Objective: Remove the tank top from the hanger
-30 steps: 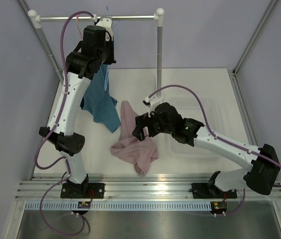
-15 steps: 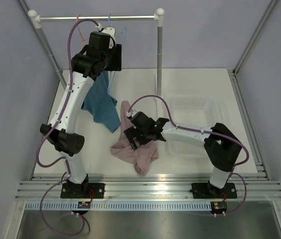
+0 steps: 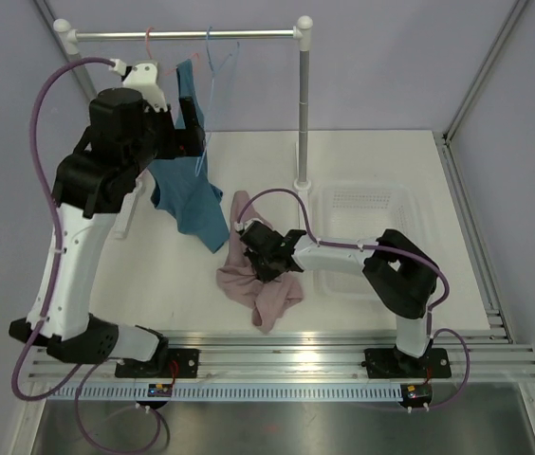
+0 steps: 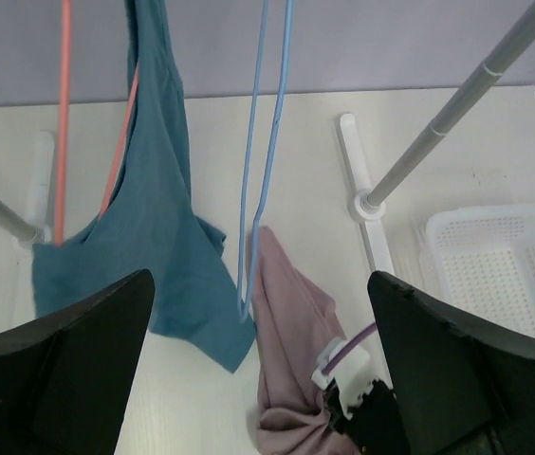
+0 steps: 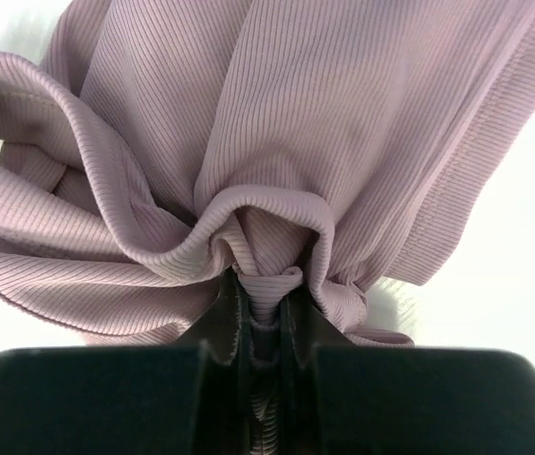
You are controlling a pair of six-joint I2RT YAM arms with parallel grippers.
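Left claw backed off the rail; right claw now pinches the tank top.

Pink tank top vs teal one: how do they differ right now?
Pose: the pink top lies crumpled on the table; the teal top hangs on the pink hanger from the rail. Grip: the right gripper pinches a fold of the pink top; nothing holds the teal top. Shared: both soft fabric, similar size.
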